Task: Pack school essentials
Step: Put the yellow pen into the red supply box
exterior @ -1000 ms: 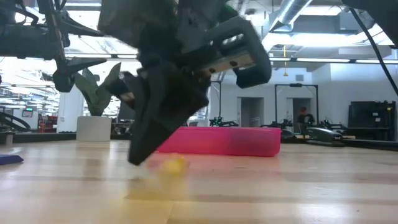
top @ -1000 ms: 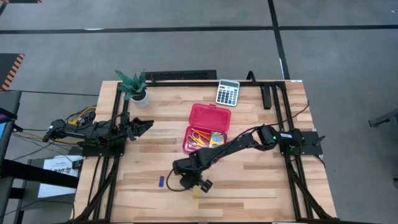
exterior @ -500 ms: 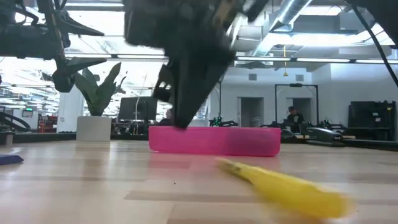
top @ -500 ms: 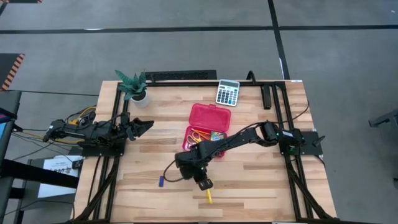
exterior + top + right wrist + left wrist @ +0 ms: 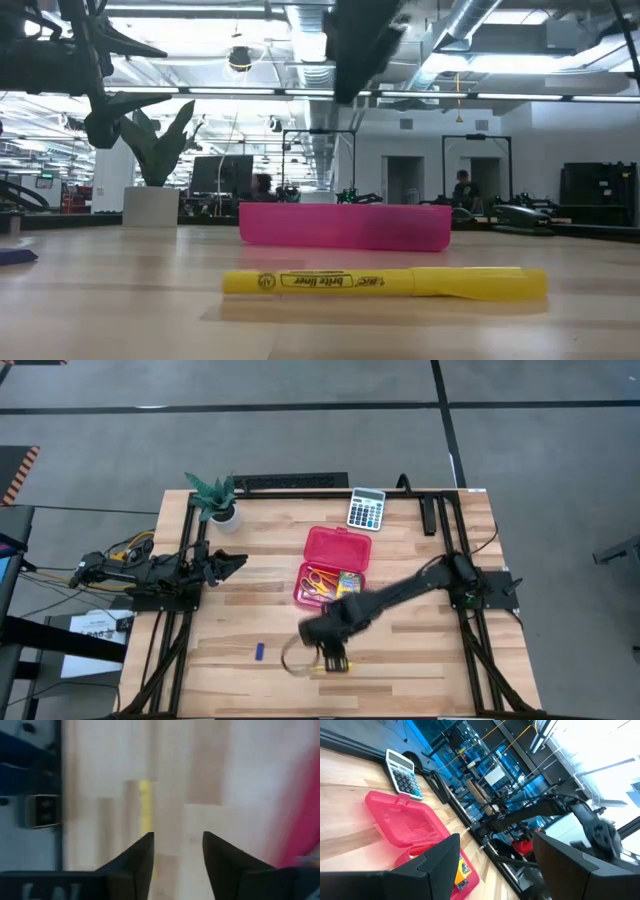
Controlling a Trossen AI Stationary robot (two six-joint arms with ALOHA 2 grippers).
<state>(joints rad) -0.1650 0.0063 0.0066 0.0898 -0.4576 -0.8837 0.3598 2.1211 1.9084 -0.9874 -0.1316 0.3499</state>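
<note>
Lying flat, highlighter [image 5: 385, 283] is light, rigid, roll-prone; grasp mid-barrel. Right gripper [image 5: 333, 660] hovers above, fingers apart, empty.

Yellow highlighter [image 5: 385, 283] lies flat; scissors [image 5: 318, 581] cased.

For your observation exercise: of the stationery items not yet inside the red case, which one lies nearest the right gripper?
The yellow highlighter, lying flat beside the right gripper; the small blue piece lies farther off.
</note>
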